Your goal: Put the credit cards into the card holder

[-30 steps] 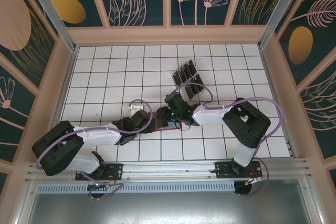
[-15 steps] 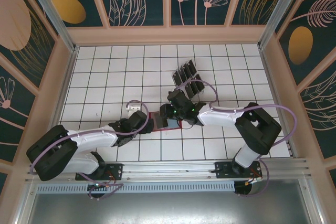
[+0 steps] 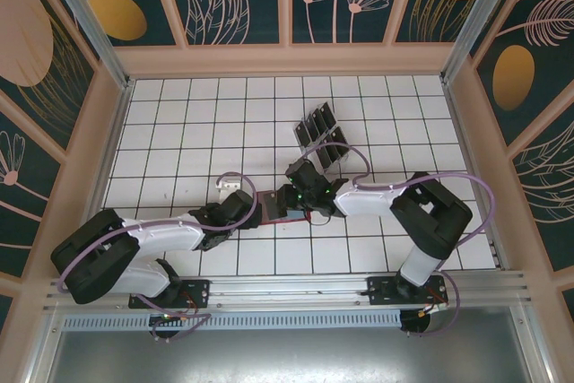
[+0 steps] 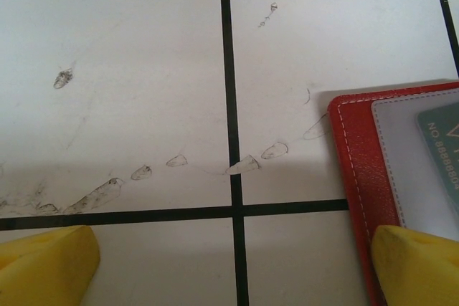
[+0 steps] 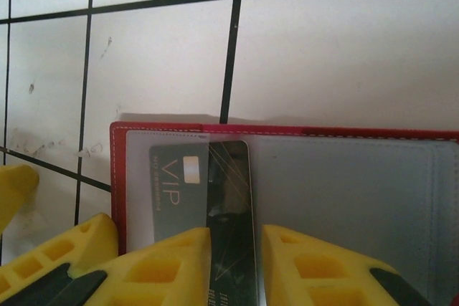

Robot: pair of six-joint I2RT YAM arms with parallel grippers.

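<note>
Looking down from the top external camera: red card holder lying open on the gridded table between the two arms. Left gripper at its left edge, right gripper over its far side, card rack just beyond. Too small here to read either grip.

Turning to the left wrist: yellow fingertips spread wide and holding nothing, one over bare tile, the other at the holder's red border. Probably meant as a stop against sliding. Press that finger onto the border only, and keep off the grey pocket with the VIP card inside.

Moving to the right wrist: black VIP card lying below the narrowed yellow fingers, not pinched, its left part already inside the clear pocket, holder open flat underneath.

Judging the step as insertion:
- Keep the card nearly flat with the pocket.
- Square the long edges to the stitched seam, then feed slowly into the pocket mouth.
- Avoid squeezing hard: risk of bowing or skidding with so thin and glossy a card.
- Release only once well seated.
</note>
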